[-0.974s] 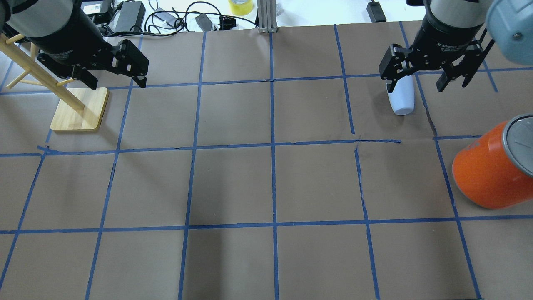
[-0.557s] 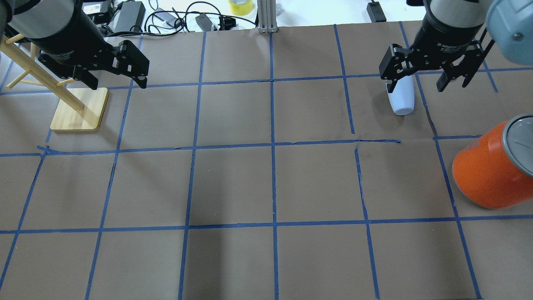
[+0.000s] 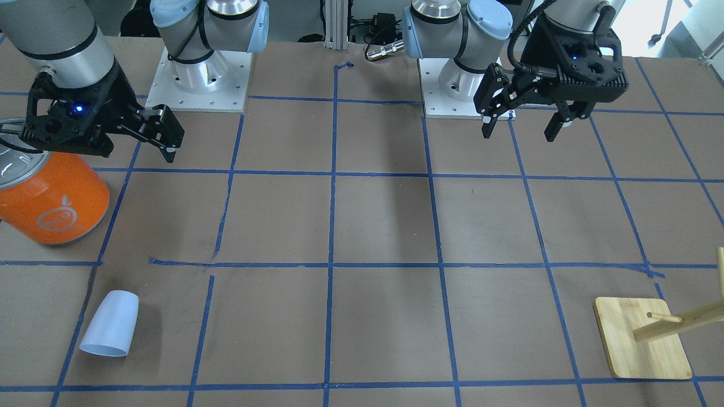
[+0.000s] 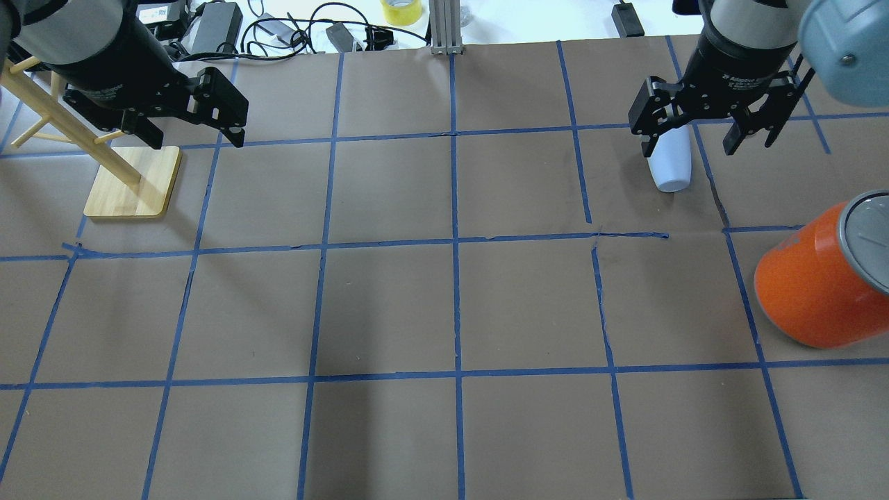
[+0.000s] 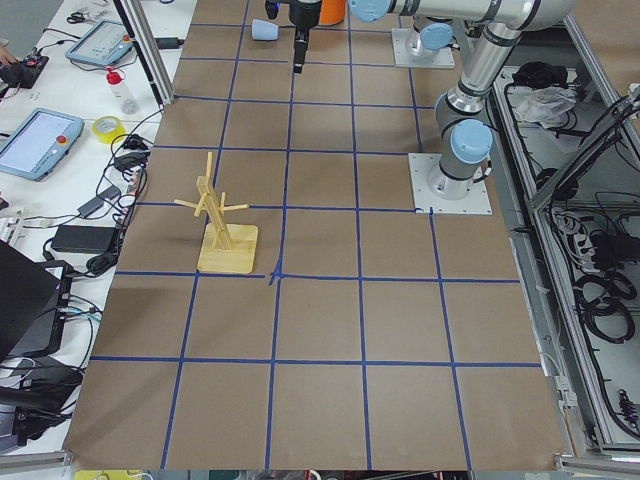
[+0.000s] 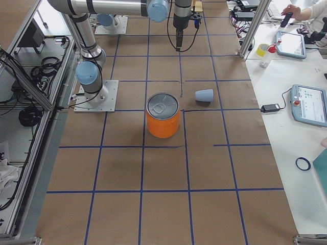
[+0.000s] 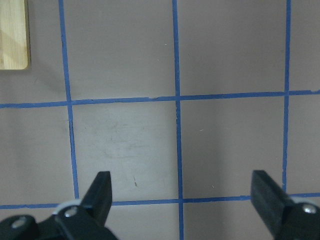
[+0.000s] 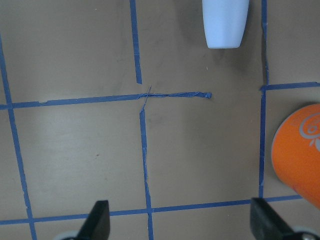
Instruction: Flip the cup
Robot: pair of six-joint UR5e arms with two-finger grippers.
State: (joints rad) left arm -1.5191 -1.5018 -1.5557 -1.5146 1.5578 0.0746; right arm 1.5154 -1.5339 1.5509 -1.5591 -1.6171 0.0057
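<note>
Overhead exterior view hides part of the cup [image 4: 671, 167] behind a finger of the right gripper [image 4: 687, 151]. The front-facing view shows it whole: pale blue, smooth, lying on its side ahead of and below that gripper's spread, empty fingers, narrow end toward them. Brown paper lies all around it, and the orange can [image 4: 809, 288] stands well apart, off to the gripper's side. The left gripper [image 7: 182, 200] is spread wide too, empty.

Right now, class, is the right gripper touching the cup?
Apart. The right wrist view shows the cup lying on its side well beyond the open right gripper, with a wide stretch of table between them.
</note>
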